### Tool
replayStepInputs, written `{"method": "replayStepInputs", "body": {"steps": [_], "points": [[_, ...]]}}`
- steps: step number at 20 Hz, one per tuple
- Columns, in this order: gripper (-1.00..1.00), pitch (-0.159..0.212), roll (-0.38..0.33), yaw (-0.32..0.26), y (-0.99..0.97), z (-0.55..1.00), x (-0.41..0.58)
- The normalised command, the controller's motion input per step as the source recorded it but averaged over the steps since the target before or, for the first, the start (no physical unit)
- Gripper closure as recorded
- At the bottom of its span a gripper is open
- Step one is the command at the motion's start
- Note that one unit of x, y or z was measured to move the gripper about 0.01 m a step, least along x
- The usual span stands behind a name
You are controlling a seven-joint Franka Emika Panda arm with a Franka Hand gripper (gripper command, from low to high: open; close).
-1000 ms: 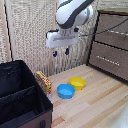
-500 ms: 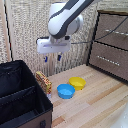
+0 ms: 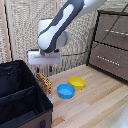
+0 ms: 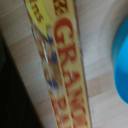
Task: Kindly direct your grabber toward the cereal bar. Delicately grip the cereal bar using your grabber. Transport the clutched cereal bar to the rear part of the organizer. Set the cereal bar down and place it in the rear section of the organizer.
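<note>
**Operator:** My grabber (image 3: 47,65) hangs over the cereal bar (image 3: 44,82), fingers apart and holding nothing. The bar stands on edge near the organizer (image 3: 20,102), beside the blue bowl (image 3: 65,91).

**Spotter:** Risks?

**Operator:** It's thin and upright. If I come down off-centre, I judge a finger could tip it flat or catch the organizer's wall.

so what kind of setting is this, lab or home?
Probably a staged home-style test bench: a robot arm over a wooden table, a wooden drawer cabinet, and household props like the blue bowl.
</note>
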Motion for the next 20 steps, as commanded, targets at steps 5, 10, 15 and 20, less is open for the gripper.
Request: {"method": "replayStepInputs", "body": {"steps": [5, 10, 15, 20], "points": [[-1.00, 0.089, -0.083, 0.168, 0.14, -0.40, 0.428], [1.00, 0.084, -0.059, 0.215, 0.00, -0.10, 0.151], [1.00, 0.014, -0.002, 0.018, 0.02, 0.00, 0.034], [1.00, 0.003, 0.000, 0.014, 0.01, 0.00, 0.005]]}}
